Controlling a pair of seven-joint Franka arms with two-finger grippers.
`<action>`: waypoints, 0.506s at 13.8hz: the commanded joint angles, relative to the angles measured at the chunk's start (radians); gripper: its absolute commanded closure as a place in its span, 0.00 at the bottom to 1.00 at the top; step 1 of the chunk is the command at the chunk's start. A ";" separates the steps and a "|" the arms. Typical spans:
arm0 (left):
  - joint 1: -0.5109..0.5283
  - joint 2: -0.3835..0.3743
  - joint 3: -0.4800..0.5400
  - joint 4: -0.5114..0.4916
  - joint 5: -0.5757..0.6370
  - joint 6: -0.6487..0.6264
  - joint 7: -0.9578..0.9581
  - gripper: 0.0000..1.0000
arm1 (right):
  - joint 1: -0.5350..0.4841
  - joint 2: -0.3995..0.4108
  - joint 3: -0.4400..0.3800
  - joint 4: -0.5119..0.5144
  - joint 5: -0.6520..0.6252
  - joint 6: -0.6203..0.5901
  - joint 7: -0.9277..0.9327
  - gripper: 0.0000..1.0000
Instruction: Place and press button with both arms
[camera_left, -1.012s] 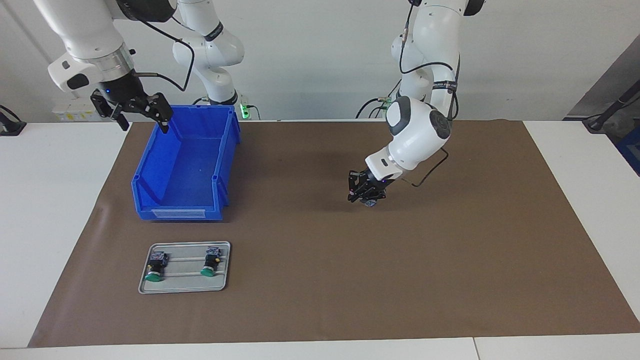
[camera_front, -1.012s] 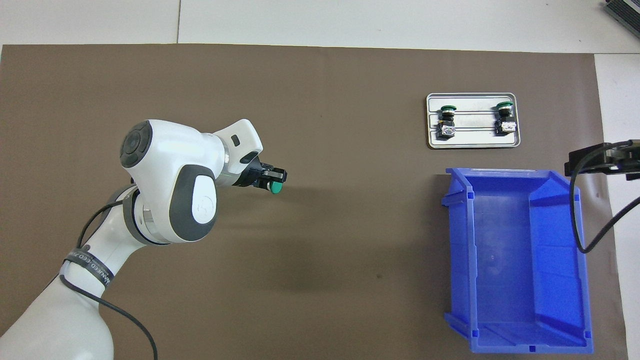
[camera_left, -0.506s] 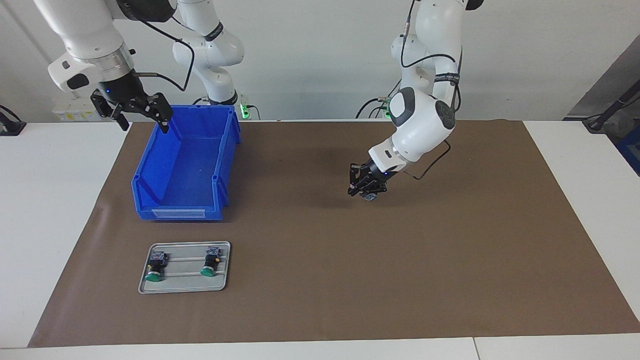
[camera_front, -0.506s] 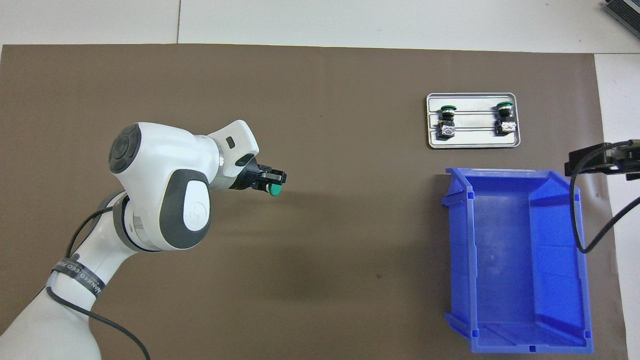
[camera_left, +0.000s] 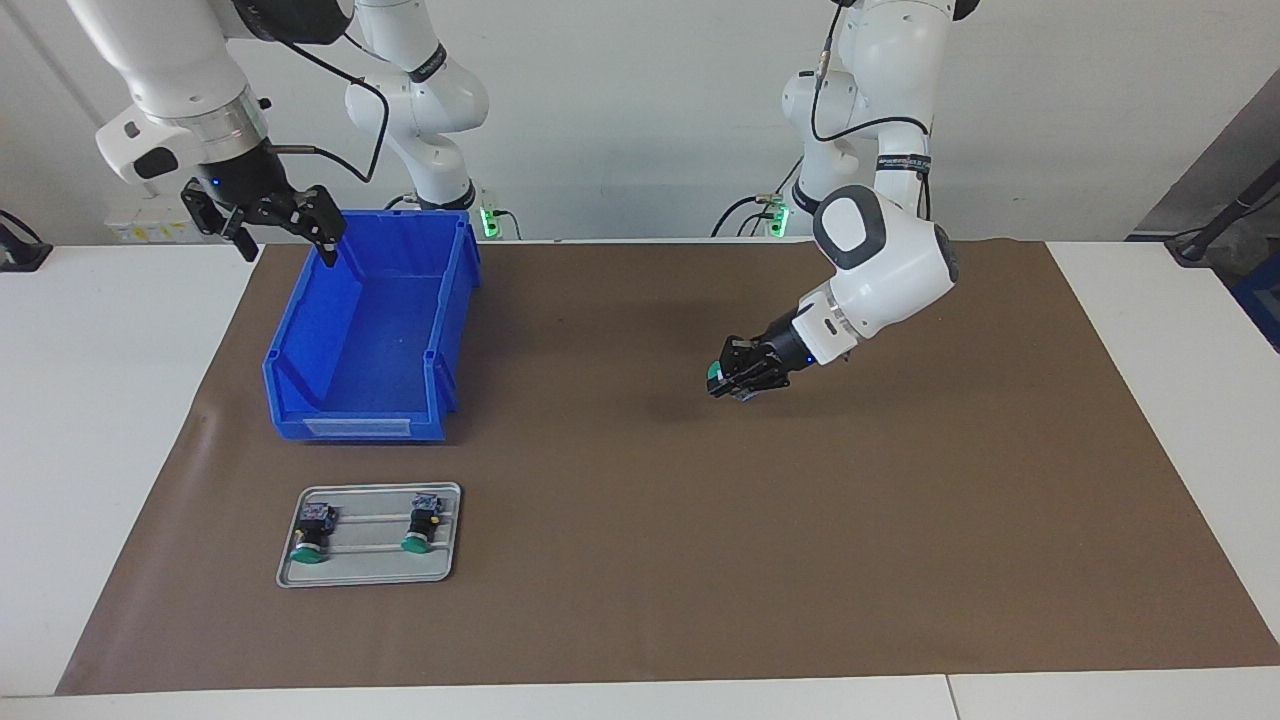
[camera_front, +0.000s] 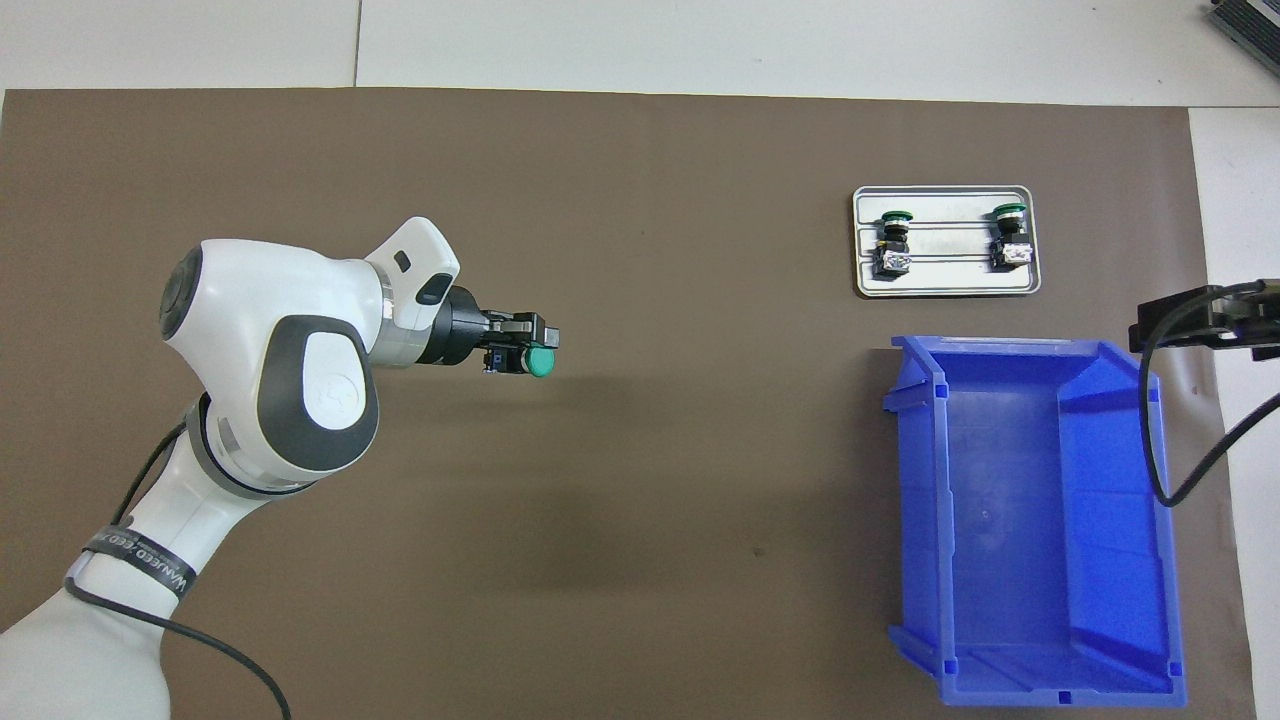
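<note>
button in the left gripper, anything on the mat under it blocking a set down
Nothing visible does. The left gripper holds the button over bare brown mat; the blue bin and tray sit toward the right arm's end.

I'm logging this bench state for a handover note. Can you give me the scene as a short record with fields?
left gripper: shut on the button, raised over the brown mat, green cap pointing toward the right arm's end
right gripper: open, waiting over the blue bin's corner
blue bin: nothing seen inside, on the mat at the right arm's end
metal tray: farther from the robots than the bin
spare buttons: two, lying on the tray, apart
</note>
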 joint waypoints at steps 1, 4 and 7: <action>0.073 0.046 -0.008 0.012 -0.210 -0.096 0.178 1.00 | -0.004 -0.016 -0.001 -0.018 0.024 0.007 -0.022 0.00; 0.104 0.066 -0.008 -0.006 -0.441 -0.166 0.298 1.00 | -0.004 -0.018 -0.002 -0.018 0.024 0.007 -0.022 0.00; 0.118 0.071 -0.008 -0.049 -0.544 -0.179 0.399 1.00 | -0.004 -0.016 -0.001 -0.018 0.024 0.007 -0.022 0.00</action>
